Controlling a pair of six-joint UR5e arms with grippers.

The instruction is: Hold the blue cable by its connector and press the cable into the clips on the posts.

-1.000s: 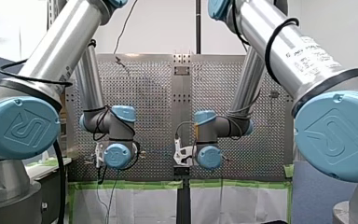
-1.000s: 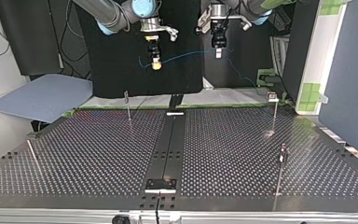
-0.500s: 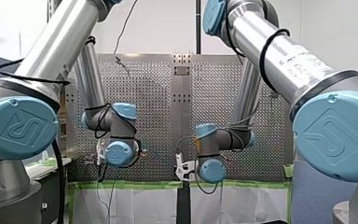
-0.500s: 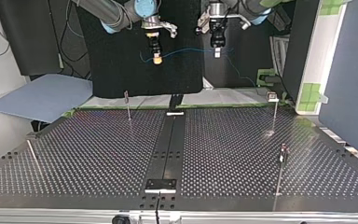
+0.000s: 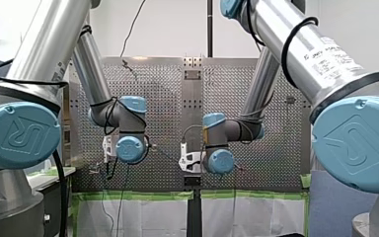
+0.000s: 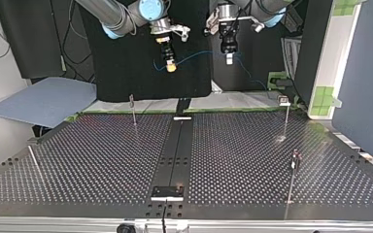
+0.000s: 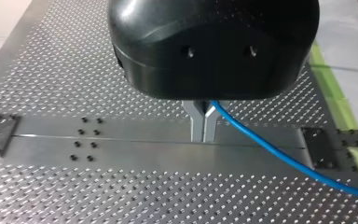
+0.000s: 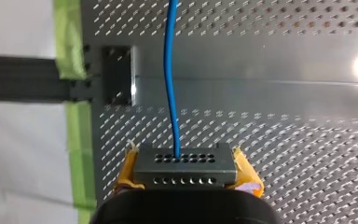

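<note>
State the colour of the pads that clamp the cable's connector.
Yellow; the pads show best in the right wrist view.

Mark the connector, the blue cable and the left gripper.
connector (image 8: 185, 164): right wrist view, its holed face.
blue cable (image 8: 168, 84): right wrist view, stretch ahead of connector.
left gripper (image 7: 203, 135): left wrist view, between its fingertips.

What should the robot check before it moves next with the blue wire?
1. Grip on the connector by my right gripper: ok, between yellow pads.
2. Hold on the blue cable by my left gripper: ok, fingers shut on it.
3. Cable hanging clear above the table: ok.
4. Cable pressed into a post clip: not ok, none yet.
5. Clip direction: cannot tell, too small.
</note>
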